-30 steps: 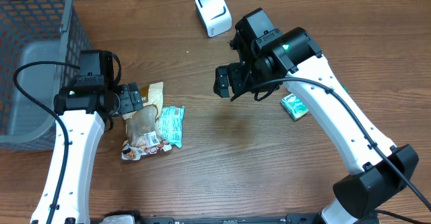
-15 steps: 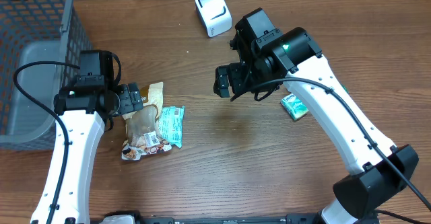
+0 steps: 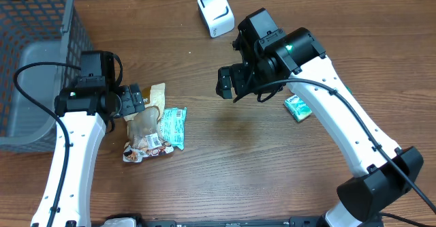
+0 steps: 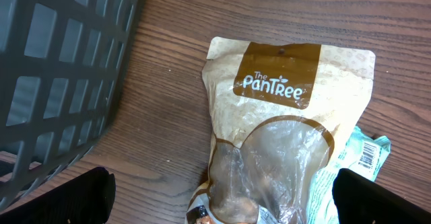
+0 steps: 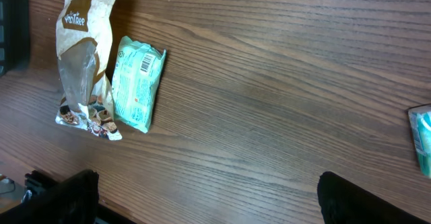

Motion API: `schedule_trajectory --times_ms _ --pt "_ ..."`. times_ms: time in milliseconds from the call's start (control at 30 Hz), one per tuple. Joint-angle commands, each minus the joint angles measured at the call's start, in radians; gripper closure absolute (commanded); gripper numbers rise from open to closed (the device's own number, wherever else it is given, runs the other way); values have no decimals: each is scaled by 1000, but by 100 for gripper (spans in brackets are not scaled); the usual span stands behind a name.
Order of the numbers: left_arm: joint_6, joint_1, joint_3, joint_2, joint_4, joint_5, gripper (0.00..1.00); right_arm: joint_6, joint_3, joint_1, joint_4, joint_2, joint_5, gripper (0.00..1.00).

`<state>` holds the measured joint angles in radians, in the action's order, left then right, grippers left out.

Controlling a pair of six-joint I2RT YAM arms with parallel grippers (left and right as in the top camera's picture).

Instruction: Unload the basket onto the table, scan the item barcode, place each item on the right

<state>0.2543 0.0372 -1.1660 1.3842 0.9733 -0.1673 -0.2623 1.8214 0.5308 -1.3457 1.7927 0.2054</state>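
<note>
Below, my left gripper (image 3: 138, 99), jaws wide and empty, hovers over the snack pouch (image 4: 289, 136) lying flat on the table (image 3: 272, 172); light, crinkly, likely slippery, best pinched at its top seam.

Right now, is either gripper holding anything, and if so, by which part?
Nothing is held. The left gripper is open above the Pantree snack pouch without gripping it, and the right gripper is open over the wooden table.
</note>
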Motion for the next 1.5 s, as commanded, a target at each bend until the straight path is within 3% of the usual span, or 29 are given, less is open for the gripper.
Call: schedule_trajectory --times_ms 0,767,933,967,1067,1100,1400,1467 --pt "-15 -5 -20 2 1 4 0 2 10 -3 5 -10 2 0" --pt "-12 -5 -20 2 -6 13 0 2 10 -3 5 -10 2 0" --pt "-4 -5 -20 2 -7 207 0 2 10 -3 5 -10 2 0" --pt "-4 -5 -20 2 -10 253 3 2 10 -3 5 -10 2 0" --pt "-11 -5 -20 2 -3 325 78 2 10 -3 5 -10 2 0" --pt "-15 -6 -19 2 -1 325 96 2 10 -3 5 -10 2 0" --pt "-14 -6 4 2 9 322 96 2 10 -3 5 -10 2 0" --pt "-14 -8 22 2 3 325 86 2 10 -3 5 -10 2 0"
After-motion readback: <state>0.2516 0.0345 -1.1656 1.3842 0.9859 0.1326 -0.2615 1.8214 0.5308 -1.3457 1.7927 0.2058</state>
